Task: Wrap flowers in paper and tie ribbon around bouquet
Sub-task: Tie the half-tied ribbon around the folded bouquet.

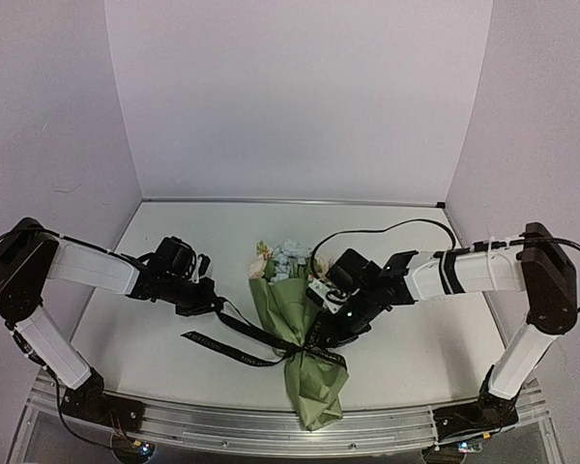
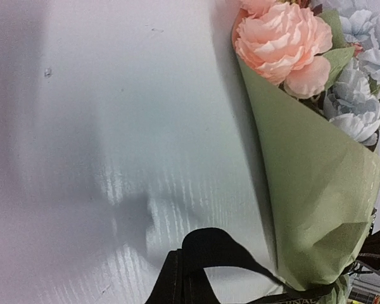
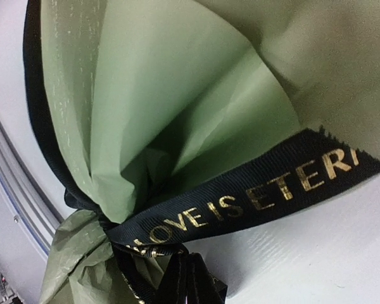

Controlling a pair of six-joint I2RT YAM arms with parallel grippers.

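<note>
Bouquet (image 1: 296,311) lay on the table (image 1: 416,358), about midway between the left and right edges and closer to the near edge. Flowers (image 1: 282,261) pointed at the far edge: peach, cream and pale blue heads showing out of the wide end. Paper (image 1: 288,302) was wrapped as a cone, olive face outward, pinched to a narrow waist. Below the waist its crumpled tail flared out toward the near edge.

Ribbon (image 1: 256,330) was black with pale gold lettering. It circled the waist, and from there one strand ran tight toward the left edge, up to my left gripper (image 1: 211,302). A second, loose end lay flat on the table just nearer than that strand.

My left gripper was clamped on the ribbon, well left of the bouquet. Its wrist view showed a black loop of it rising from between the fingers.

My right gripper (image 1: 327,333) sat right at the waist, on the bouquet's right side, touching the paper. Its jaws were pressed together on a fold of ribbon. In the wrist view that fold stood at the bottom centre, and a lettered strand ran off to a frayed cut end lying over the edge of the paper.
</note>
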